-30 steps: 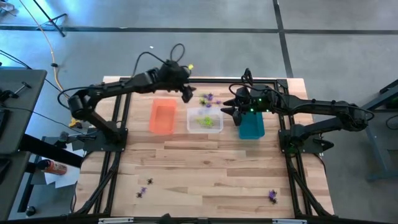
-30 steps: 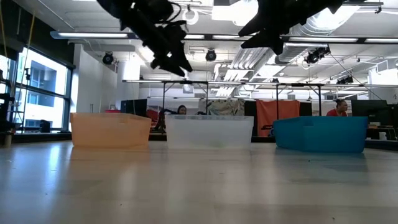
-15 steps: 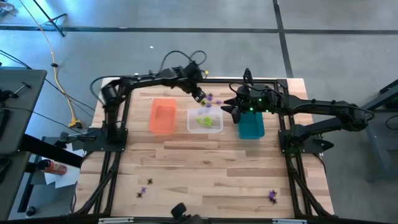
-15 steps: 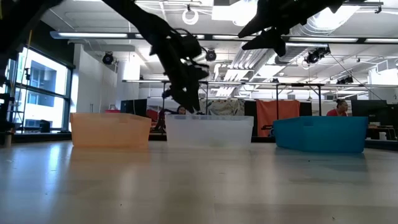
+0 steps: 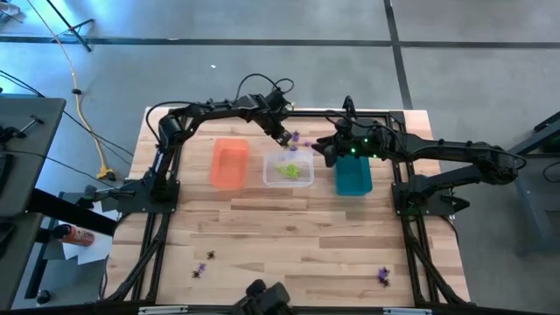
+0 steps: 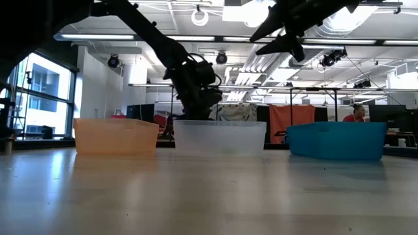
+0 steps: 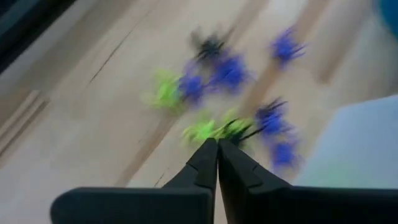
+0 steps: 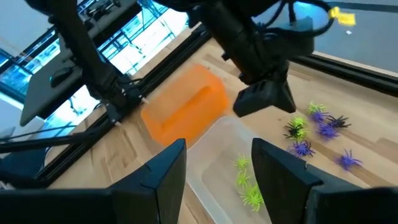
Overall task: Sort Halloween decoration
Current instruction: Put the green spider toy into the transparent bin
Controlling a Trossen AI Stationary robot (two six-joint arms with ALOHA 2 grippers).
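Note:
A small pile of Halloween decoration (image 5: 296, 140), lime green, purple and black, lies on the table behind the clear bin (image 5: 289, 171). My left gripper (image 5: 285, 138) is down at this pile, shut, its tips (image 7: 217, 146) at a lime green piece (image 7: 208, 129). My right gripper (image 5: 322, 150) hangs open high over the gap between the clear bin and the teal bin (image 5: 353, 177), with nothing between its fingers (image 8: 163, 180). Lime green pieces (image 8: 245, 180) lie in the clear bin. My left gripper meets the lime green piece's near edge (image 7: 214, 134) with the very ends of its shut fingers, slanting down from the table's left. The view is blurred, so how much of the piece lies between the tips does not show. The piece sits on the table among the others.
The orange bin (image 5: 229, 164) stands left of the clear one. Loose decorations lie near the front edge at the left (image 5: 203, 267) and at the right (image 5: 383, 276). The wide wooden middle of the table (image 5: 289, 236) is bare. People sit in the room behind (image 6: 356, 112).
My left gripper has moved a little from high above the clear bin's back left corner toward the table's right, come down to the pile behind the clear bin, and shut there.

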